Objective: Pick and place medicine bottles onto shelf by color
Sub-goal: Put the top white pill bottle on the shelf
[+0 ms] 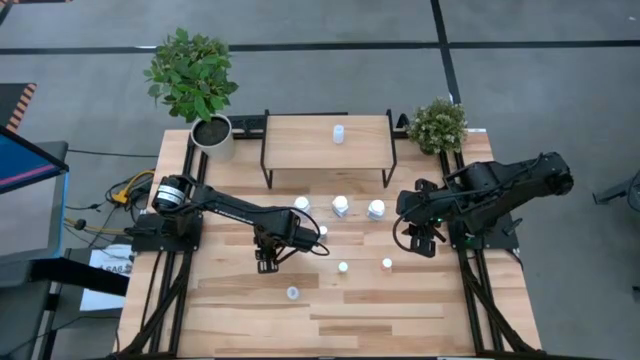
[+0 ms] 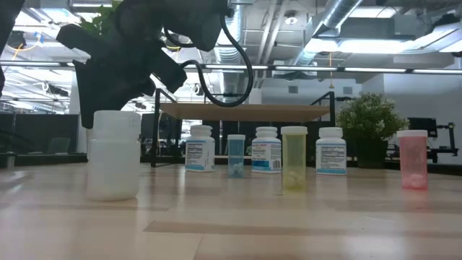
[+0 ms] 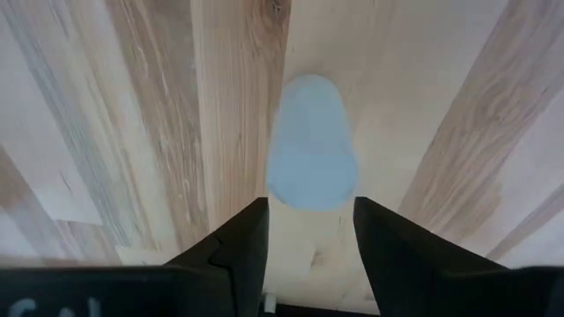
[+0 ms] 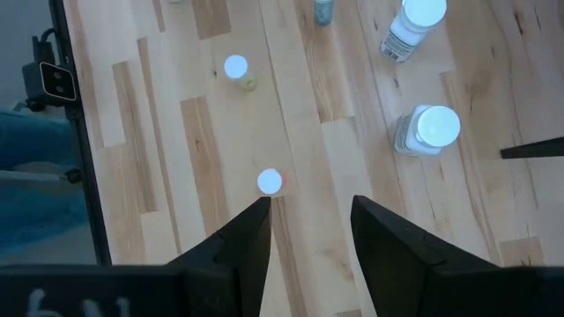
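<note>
A: Fingers of left gripper (image 3: 310, 231) stand apart, nothing between; pale-blue bottle (image 3: 312, 145) sits just ahead on table, likely lined up for pickup.

B: Right gripper (image 4: 310, 220) waits apart too; shelf (image 1: 300, 141) carries one bottle (image 1: 338, 132).

Bottle labels (image 2: 200, 154) seemingly unreadable

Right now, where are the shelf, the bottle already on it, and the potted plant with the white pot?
shelf (image 1: 300, 150): high view, bare wood top.
bottle on the shelf (image 1: 338, 133): high view, its cap.
white pot (image 1: 213, 135): high view, its rim.
</note>
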You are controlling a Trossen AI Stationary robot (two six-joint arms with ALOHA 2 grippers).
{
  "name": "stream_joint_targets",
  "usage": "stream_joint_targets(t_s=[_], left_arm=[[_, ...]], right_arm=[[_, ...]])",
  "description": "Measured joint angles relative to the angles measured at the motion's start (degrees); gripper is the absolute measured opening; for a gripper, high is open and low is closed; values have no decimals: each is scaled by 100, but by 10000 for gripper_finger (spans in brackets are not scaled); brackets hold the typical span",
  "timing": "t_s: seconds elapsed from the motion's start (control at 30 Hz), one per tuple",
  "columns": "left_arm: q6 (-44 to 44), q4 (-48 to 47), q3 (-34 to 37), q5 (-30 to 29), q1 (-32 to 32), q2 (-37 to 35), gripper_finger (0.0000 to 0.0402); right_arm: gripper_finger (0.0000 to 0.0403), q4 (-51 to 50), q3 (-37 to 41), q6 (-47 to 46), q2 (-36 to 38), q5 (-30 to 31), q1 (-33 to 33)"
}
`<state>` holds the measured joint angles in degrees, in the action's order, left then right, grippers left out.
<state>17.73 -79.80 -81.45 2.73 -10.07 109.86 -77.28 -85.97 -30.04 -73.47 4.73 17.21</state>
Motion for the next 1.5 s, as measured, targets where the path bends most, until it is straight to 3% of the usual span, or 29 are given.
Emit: stream_joint_targets(t_s=[0.43, 0.63, 1.03, 1.5], left_arm=[[-4, -262, -271, -3, 0, 0, 138], [42, 148, -363, 192, -49, -4, 138], [40, 129, -363, -189, -68, -4, 138], [35, 296, 22, -148, -68, -13, 138]], right_arm=[[179, 0, 0, 7, 0, -1, 0], [179, -2, 0, 7, 0, -2, 2], [179, -2, 0, 0, 2, -14, 0], [179, -20, 0, -193, 2, -26, 44]])
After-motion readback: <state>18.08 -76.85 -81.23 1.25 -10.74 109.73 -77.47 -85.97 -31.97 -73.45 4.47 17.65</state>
